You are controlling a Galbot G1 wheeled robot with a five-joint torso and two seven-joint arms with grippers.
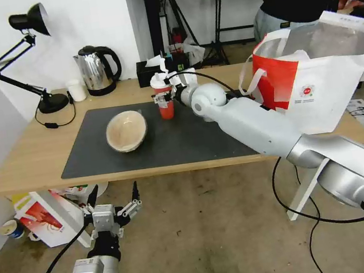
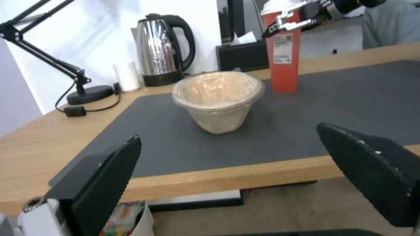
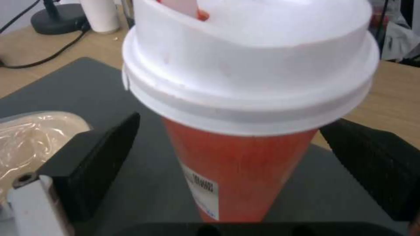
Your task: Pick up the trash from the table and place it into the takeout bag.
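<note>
A red drink cup (image 1: 166,106) with a white lid stands upright on the dark grey mat (image 1: 191,139) of the table (image 1: 26,164). My right gripper (image 1: 162,96) is open around it; in the right wrist view a black finger (image 3: 94,160) stands on each side of the cup (image 3: 236,164), each with a gap to it. A beige bowl (image 1: 126,130) sits on the mat to the cup's left, also seen in the left wrist view as the bowl (image 2: 217,98). My left gripper (image 1: 114,188) is held open in front of the table's front edge. The takeout bag (image 1: 320,84) stands open at the table's right end.
A black desk lamp (image 1: 34,62), a kettle (image 1: 96,69), a small white cup (image 1: 76,89) and a black tissue box (image 1: 150,72) line the back of the table. A red-and-white box (image 1: 48,218) lies on the floor under the left end. A person stands behind the bag.
</note>
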